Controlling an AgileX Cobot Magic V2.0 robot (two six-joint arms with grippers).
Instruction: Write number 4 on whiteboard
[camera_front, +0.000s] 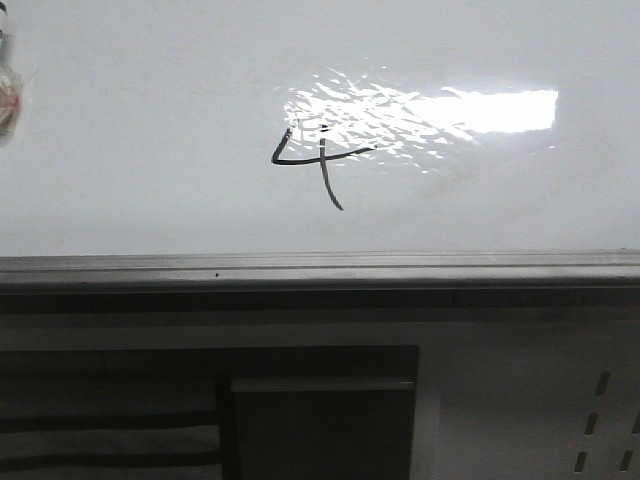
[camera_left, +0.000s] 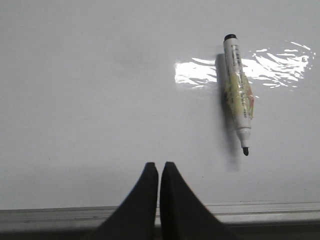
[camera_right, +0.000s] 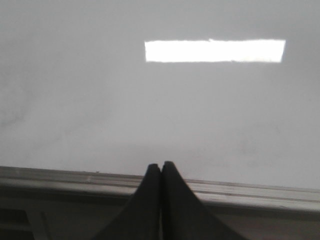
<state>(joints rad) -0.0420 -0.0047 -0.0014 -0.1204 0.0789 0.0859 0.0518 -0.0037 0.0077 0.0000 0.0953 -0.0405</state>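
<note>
Number 4 drawn on whiteboard; uncapped marker lies on it. Left gripper & right gripper jaws together, empty.

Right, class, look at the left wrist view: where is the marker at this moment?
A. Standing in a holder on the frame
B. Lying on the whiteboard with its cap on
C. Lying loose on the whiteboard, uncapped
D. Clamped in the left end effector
C: the marker lies flat on the whiteboard with its dark tip bare, apart from the shut, empty left end effector.
</note>
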